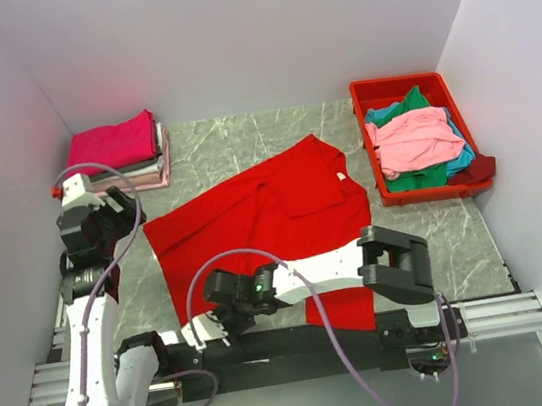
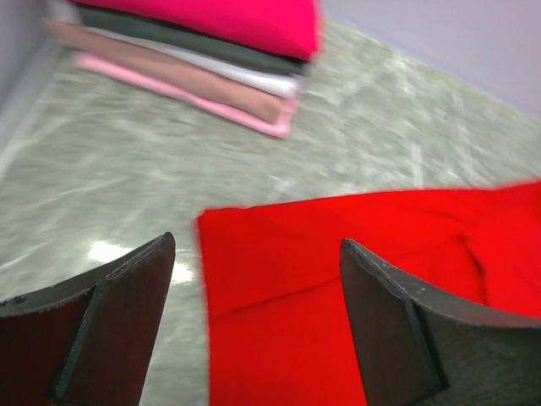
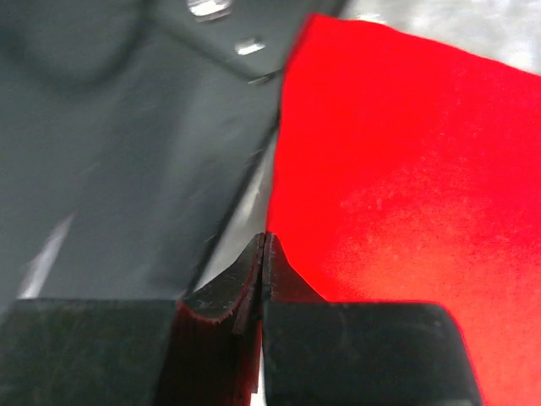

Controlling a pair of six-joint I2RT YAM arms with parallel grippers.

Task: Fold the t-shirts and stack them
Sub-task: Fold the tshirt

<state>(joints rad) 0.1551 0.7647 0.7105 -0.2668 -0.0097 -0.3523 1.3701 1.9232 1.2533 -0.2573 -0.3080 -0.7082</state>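
Top external: red t-shirt (image 1: pixel 272 208), spread nearly flat mid-counter (image 1: pixel 242 141). Folded stack (image 1: pixel 120 151) at far left. Loose shirts (image 1: pixel 413 137) in red bin (image 1: pixel 400 81) at right.

Left wrist: left gripper (image 2: pixel 258 245) wide open, empty, above the shirt's corner.

Right wrist: right gripper (image 3: pixel 264 245) closed at the hem, a red sliver between its jaws, apparently pinching cloth.

Handling: light, limp, drapes and creases readily. Best taken at corners or hem, both sides together.
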